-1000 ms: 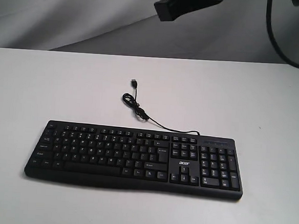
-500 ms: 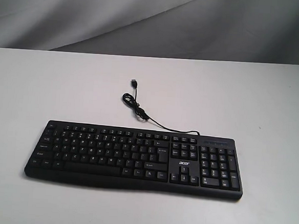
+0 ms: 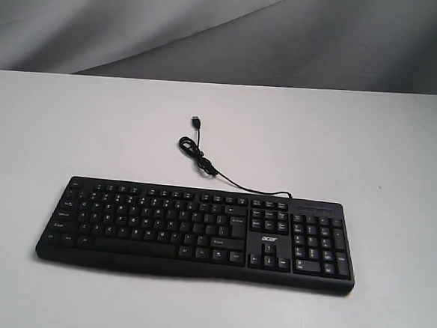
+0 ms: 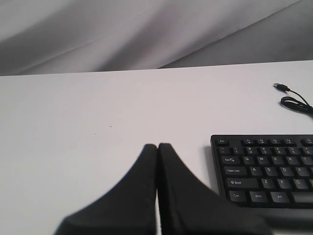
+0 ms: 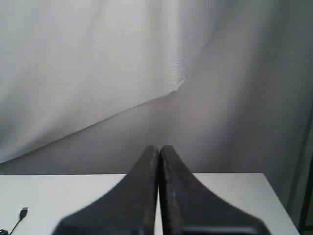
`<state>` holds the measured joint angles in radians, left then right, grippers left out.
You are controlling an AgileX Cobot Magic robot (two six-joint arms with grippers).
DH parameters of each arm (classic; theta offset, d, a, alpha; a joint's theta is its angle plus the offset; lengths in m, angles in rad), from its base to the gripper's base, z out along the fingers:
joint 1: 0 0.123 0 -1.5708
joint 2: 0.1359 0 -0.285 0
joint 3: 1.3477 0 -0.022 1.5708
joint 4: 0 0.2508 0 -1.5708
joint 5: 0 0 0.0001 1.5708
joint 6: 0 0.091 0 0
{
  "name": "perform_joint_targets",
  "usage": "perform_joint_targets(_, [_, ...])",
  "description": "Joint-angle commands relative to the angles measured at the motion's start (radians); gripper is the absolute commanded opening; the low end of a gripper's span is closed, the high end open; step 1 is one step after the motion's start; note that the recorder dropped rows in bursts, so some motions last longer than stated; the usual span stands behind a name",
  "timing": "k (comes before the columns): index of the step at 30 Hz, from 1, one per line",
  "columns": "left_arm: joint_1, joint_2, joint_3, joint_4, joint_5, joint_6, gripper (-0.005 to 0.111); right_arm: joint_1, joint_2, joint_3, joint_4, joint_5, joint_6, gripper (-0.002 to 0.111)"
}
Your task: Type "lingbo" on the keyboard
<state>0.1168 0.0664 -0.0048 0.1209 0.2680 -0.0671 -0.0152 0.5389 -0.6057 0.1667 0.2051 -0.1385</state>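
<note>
Keyboard (image 3: 197, 232): black, full-size, with white key legends. Lay flat on the white table (image 3: 94, 125), keys up, nearer the front edge than the back in the exterior view, long side running across that view. Carried the number pad (image 3: 318, 246) at the right end in that view and a small white logo (image 3: 271, 229) just left of the pad, above the arrow keys. Connected to a thin black cable (image 3: 236, 184) leaving the far edge near the right end, running back and leftward across the table, forming a small loop and ending in a loose plug (image 3: 196, 122) on bare table, well apart from the keys. Backed by a creased grey cloth (image 3: 138, 23) beyond the table's far edge. Left gripper (image 4: 157, 147): fingers closed flat against each other along their full visible length, nothing held. Positioned beside the end of the keyboard bearing the Tab, Caps Lock, Shift and Ctrl keys, apart from it, fingertips aimed over bare table. Contact between tips and surface: none. Right gripper (image 5: 159, 148): fingers likewise pressed together, empty. Aimed at the cloth, with only a strip of table and the plug visible past the fingers. Both grippers: apart from the keys.
</note>
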Motion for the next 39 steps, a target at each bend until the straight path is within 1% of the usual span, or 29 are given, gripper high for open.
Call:
perform_joint_targets(1, [-0.001, 0.006, 0.005, -0.004, -0.006, -0.002, 0.001, -0.043, -0.192, 0.138, -0.036, 0.024, 0.039, 0.0])
perform_joint_targets(5, [-0.001, 0.006, 0.005, -0.004, -0.006, -0.002, 0.001, -0.043, -0.305, 0.218, -0.036, 0.071, 0.046, 0.0])
perform_joint_targets(9, [-0.001, 0.006, 0.005, -0.004, -0.006, -0.002, 0.001, -0.043, -0.367, 0.273, -0.036, 0.12, 0.085, 0.0])
perform_joint_targets(12, [-0.001, 0.006, 0.005, -0.004, -0.006, -0.002, 0.001, -0.043, -0.398, 0.319, -0.036, 0.121, 0.148, 0.0])
perform_joint_targets(17, [-0.001, 0.006, 0.005, -0.004, -0.006, -0.002, 0.001, -0.043, -0.434, 0.412, -0.049, 0.121, 0.148, 0.0])
perform_joint_targets(24, [-0.001, 0.006, 0.005, -0.004, -0.006, -0.002, 0.001, -0.043, -0.5, 0.594, -0.114, 0.101, 0.147, 0.0])
perform_joint_targets(26, [-0.001, 0.006, 0.005, -0.004, -0.006, -0.002, 0.001, -0.043, -0.523, 0.606, -0.114, 0.074, 0.139, 0.0])
perform_joint_targets(28, [-0.001, 0.006, 0.005, -0.004, -0.006, -0.002, 0.001, -0.043, -0.539, 0.606, -0.141, 0.13, 0.139, 0.0])
perform_joint_targets(39, [-0.001, 0.006, 0.005, -0.004, -0.006, -0.002, 0.001, -0.043, -0.539, 0.606, -0.137, 0.13, 0.139, 0.0])
